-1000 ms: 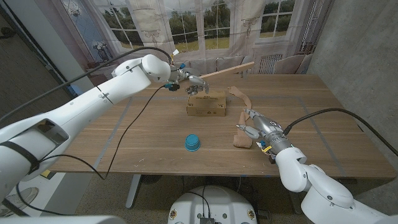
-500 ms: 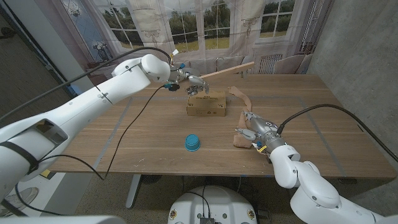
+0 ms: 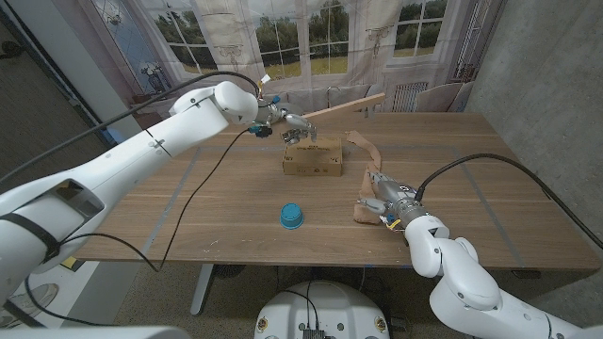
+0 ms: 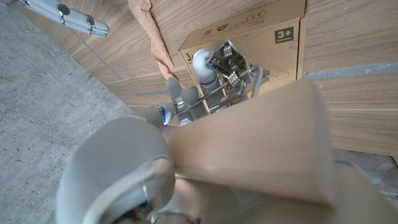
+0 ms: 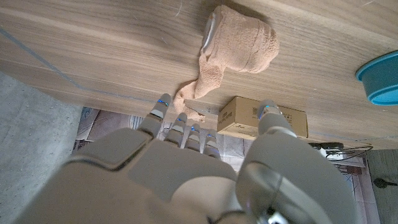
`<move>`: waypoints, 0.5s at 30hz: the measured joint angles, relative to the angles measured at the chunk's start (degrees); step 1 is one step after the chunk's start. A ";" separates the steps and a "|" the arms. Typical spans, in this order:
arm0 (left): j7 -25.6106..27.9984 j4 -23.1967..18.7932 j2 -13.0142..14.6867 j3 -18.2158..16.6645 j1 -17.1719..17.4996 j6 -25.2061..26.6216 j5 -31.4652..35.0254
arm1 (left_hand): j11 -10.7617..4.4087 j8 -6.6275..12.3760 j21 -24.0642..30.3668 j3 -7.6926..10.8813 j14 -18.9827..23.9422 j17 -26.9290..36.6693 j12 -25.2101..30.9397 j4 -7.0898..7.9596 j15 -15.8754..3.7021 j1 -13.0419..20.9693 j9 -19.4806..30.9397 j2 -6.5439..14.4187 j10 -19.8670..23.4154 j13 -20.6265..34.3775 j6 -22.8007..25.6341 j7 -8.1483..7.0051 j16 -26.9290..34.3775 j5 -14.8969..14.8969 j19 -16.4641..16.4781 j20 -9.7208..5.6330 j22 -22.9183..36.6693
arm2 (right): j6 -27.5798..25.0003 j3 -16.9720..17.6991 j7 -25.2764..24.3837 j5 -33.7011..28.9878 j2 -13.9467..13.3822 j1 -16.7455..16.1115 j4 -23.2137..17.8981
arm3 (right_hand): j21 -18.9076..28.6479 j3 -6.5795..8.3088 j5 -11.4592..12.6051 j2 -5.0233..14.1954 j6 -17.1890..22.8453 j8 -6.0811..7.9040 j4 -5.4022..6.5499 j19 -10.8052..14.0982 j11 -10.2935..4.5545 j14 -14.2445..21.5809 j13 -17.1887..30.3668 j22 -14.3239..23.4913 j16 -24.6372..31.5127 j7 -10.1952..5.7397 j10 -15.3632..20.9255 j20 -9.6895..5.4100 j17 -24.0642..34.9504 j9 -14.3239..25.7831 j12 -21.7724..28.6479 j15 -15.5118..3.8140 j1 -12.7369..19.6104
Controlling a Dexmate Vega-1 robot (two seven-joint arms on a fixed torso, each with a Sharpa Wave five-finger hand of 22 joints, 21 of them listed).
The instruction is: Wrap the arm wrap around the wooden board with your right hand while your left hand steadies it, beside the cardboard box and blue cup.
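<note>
White left arm reaches across the desk point(image 3: 226, 202) from the left; left robot hand point(image 3: 290, 123) grips the near end of the wooden board point(image 3: 344, 106) and holds it raised above the desk, tilted up toward the far right. Left wrist view: fingers point(image 4: 214, 59) clamped on the board end, cardboard box point(image 4: 261, 37) beneath.

Blue cup point(image 3: 292, 217) sits upside down on the desk, nearer the front edge, apart from the box.

Cardboard box point(image 3: 313, 157) lies mid-desk, just under the raised board end.

Arm wrap point(image 3: 366, 210): tan roll lies on the desk right of the cup, its loose tail point(image 3: 363, 143) trailing back toward the box's right side. Not on the board.

Right robot hand point(image 3: 384, 195) hovers over/next to the roll, fingers spread, holding nothing. Right wrist view: fingertips point(image 5: 163, 103) point toward the roll point(image 5: 239, 43), a gap between them; cup rim point(image 5: 379, 78) at the edge.
</note>
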 measured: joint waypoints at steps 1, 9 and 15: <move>-0.04 0.16 -0.07 0.04 -0.07 -0.17 -0.06 | 0.00 0.00 0.00 0.00 0.00 0.00 0.00 0.00 0.00 0.00 0.04 0.00 0.00 0.00 0.00 0.00 0.00 0.00 0.00 0.00 -0.04 | -0.13 -0.16 0.72 -0.70 0.23 0.02 0.16 | 0.00 0.00 0.00 -0.16 0.00 0.00 0.00 0.00 0.00 0.00 0.00 0.00 0.00 0.00 0.00 0.00 0.00 0.00 0.00 0.00 0.16; -0.14 0.70 -0.27 0.09 -0.26 -0.86 -0.26 | 0.00 0.00 0.01 0.00 0.00 0.00 0.04 0.00 0.00 -0.08 0.01 0.21 0.00 0.00 0.00 0.00 0.01 0.00 -0.11 -0.11 -0.14 | -0.51 -0.57 4.26 -4.30 1.58 -0.38 0.91 | 0.00 0.00 0.00 -0.69 -0.42 0.00 0.00 0.00 0.00 0.00 0.00 0.00 0.00 0.01 0.00 0.00 0.00 -0.01 0.00 0.00 0.70; -0.15 0.72 -0.20 0.09 -0.26 -1.15 -0.47 | 0.00 0.00 0.02 0.00 -0.01 0.00 0.06 0.00 -0.01 -0.08 0.01 0.22 0.00 0.00 0.00 0.00 0.28 0.00 -0.11 -0.11 -0.32 | -0.45 -0.64 7.42 -7.76 2.77 -0.94 1.57 | -0.22 0.31 0.28 -0.75 -1.43 0.00 -0.31 0.19 0.08 -0.22 0.00 0.00 0.00 -0.61 -0.71 -0.19 0.00 -0.01 0.00 0.22 2.77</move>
